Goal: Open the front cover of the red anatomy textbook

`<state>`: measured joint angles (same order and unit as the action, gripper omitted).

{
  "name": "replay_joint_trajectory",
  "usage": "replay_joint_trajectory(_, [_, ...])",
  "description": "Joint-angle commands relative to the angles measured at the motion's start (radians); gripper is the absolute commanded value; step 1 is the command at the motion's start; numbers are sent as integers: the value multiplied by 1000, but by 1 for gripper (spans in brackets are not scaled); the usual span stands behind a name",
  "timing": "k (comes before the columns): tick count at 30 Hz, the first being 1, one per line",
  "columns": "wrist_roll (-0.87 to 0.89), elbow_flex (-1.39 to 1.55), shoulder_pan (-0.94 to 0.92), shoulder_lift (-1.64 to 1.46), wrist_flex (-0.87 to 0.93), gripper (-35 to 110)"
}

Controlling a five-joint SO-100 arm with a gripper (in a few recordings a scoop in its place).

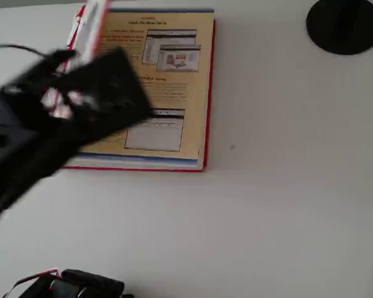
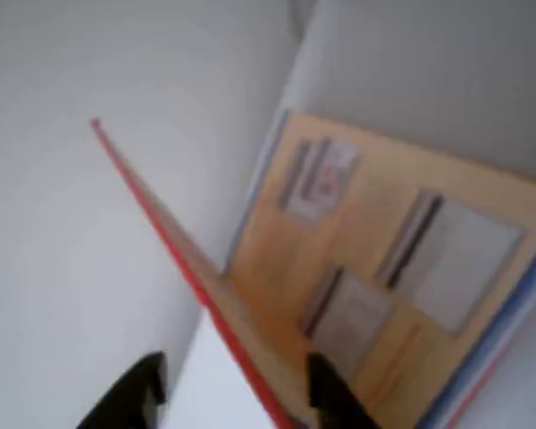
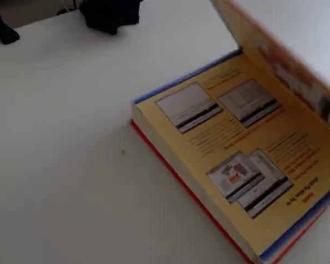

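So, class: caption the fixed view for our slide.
Red anatomy textbook on white table, front cover raised, yellow endpaper showing.

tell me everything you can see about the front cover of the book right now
The front cover is a stiff board with a thin red edge and a cream-yellow inner side. It is lifted, standing steeply on its hinge along one side of the red book, baring the yellow page with grey screenshots. In the wrist view its edge runs between the gripper fingers.
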<state>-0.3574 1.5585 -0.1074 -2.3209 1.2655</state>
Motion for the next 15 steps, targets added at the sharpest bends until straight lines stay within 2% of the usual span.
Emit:
replay_joint_trajectory(1, [54,-192,118,25,67,21])
replay_joint_trajectory(10, [153,-301,357,127,89,21])
replay_joint_trajectory(15, [173,-532,488,250,167,22])
